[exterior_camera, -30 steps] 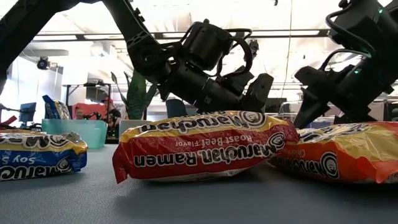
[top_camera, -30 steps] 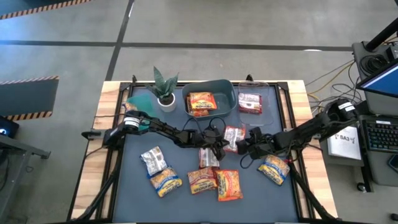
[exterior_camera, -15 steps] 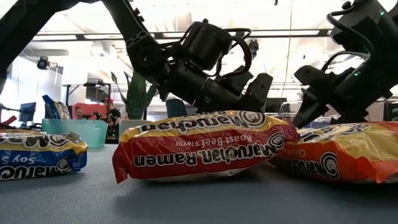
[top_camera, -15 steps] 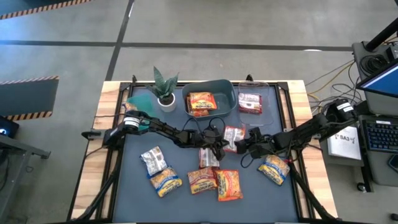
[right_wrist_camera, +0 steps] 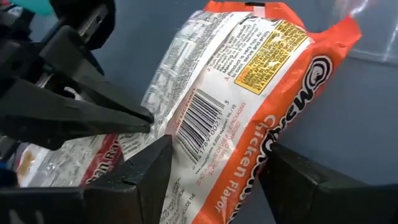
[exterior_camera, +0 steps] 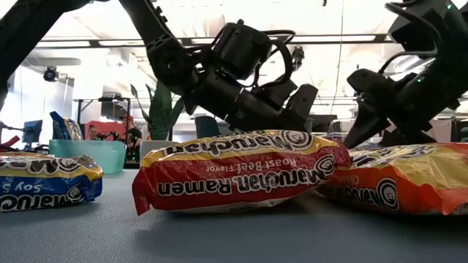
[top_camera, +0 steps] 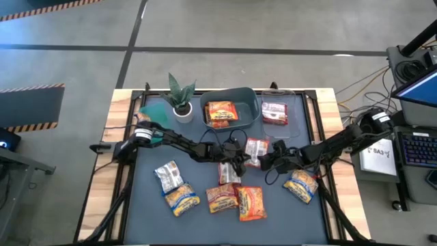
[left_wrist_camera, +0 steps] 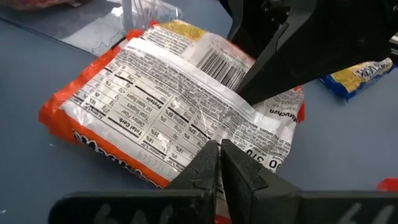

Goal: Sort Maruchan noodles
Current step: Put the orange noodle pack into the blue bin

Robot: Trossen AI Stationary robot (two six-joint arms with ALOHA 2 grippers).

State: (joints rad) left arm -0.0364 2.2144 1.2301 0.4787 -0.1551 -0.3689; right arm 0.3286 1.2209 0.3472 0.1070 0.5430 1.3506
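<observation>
Here: right gripper (right_wrist_camera: 214,171) spread astride orange packet (right_wrist_camera: 249,81) | left gripper (left_wrist_camera: 219,163) pressed together | packet's front hidden

The right end effector (top_camera: 265,158) has slid a little further toward the middle of the worktop, up against the orange-edged crinkly plastic noodle packet lying label-side down (top_camera: 255,151), and its two dark fingers (right_wrist_camera: 142,173) have drawn closer together, now straddling that packet's end. In the low view, the left end effector (exterior_camera: 303,98) sits slightly higher than a second ago.
</observation>
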